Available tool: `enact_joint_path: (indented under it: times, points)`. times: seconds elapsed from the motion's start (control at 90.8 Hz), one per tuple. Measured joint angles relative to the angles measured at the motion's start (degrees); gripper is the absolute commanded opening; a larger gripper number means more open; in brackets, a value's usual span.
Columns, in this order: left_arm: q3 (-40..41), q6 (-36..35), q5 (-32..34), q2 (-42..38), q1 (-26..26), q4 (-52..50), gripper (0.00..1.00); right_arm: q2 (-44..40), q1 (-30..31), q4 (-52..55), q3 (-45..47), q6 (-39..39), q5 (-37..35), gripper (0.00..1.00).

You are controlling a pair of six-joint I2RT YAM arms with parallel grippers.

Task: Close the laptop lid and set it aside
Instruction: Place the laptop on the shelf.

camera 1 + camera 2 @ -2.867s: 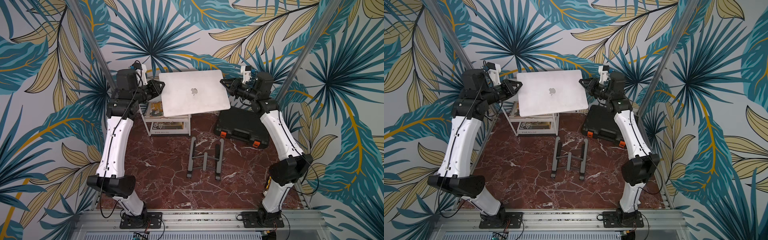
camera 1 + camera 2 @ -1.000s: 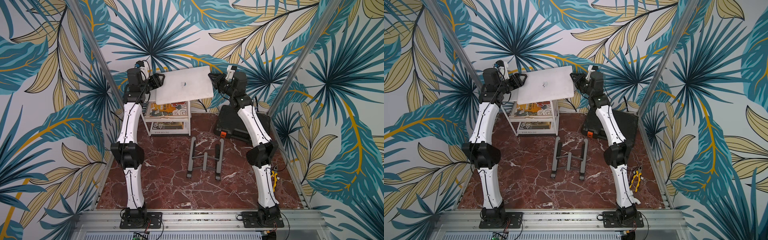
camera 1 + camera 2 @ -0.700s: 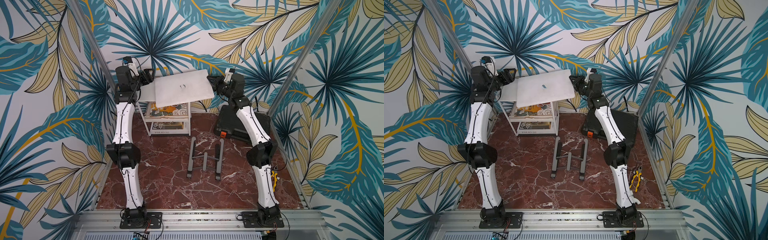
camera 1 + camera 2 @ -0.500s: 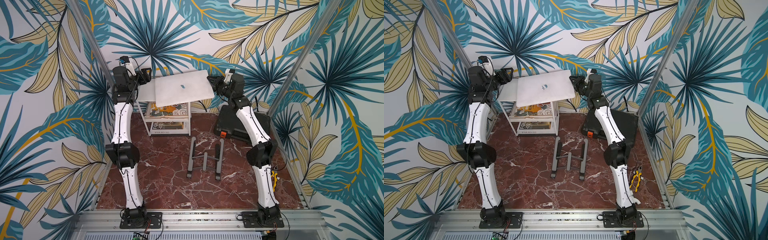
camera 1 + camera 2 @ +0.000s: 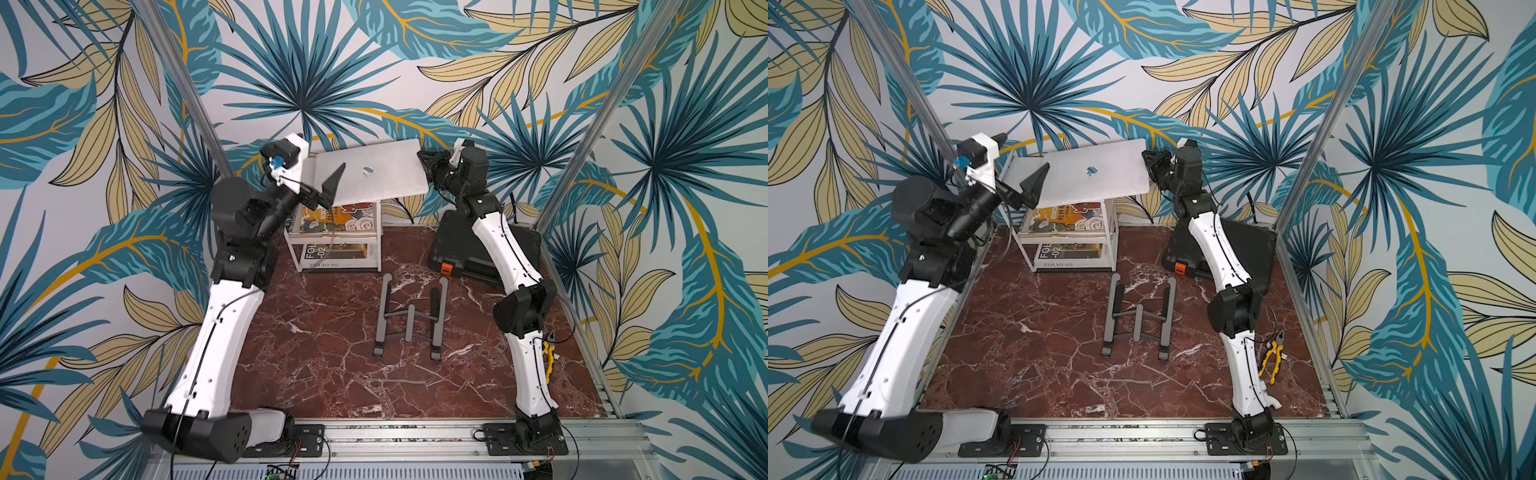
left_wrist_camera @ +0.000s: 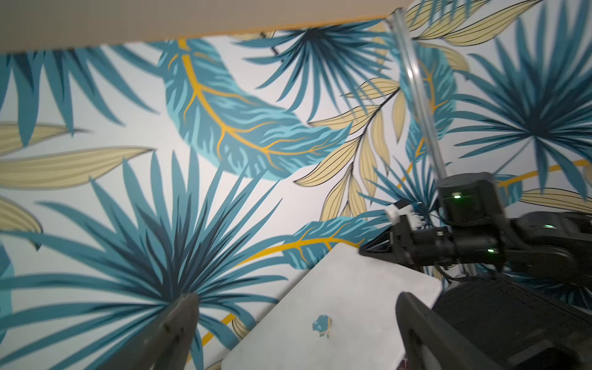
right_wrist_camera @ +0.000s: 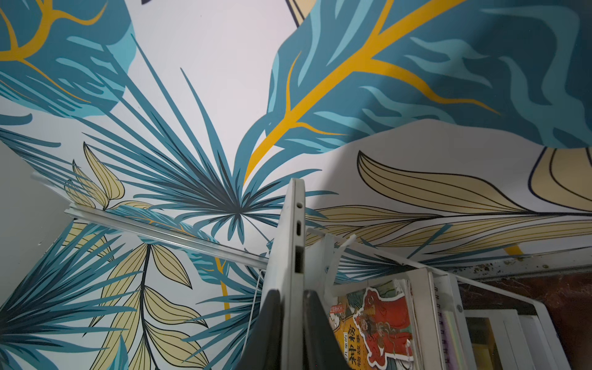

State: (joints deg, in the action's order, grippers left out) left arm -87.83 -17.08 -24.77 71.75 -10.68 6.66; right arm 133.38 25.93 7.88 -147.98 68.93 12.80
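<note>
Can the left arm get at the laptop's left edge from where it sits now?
Probably yes. The left pincer is open, close by the left edge of the laptop, with nothing between them; the right pincer grips only the opposite edge.

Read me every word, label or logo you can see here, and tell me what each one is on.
"FOLIO-02": magazine on the lower shelf of the white rack.
Apple logo, no words: lid of the laptop.
Chinese characters: book on the upper shelf, too blurred and cut off to read.
</note>
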Motion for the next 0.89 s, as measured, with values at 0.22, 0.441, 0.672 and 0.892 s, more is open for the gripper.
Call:
enact_joint_path:
  times: [0.22,0.441,0.672,0.892]
  points:
    - [15.4,-21.7,4.3,-5.7,-11.0,5.0,1.00,-3.0,0.2,1.6,4.2,1.2,-1.2,0.00]
    - [19.5,-34.1,9.4,-1.5,-16.2,0.8,1.00,-6.0,0.4,2.3,7.5,1.7,-2.1,0.00]
    - [10.3,-40.1,12.8,3.6,-16.2,-3.7,0.91,-6.1,0.4,2.4,7.7,2.1,-1.8,0.00]
    - [6.0,-42.9,14.6,9.2,-15.0,-6.1,0.90,-6.1,0.4,2.4,7.7,2.6,-1.8,0.00]
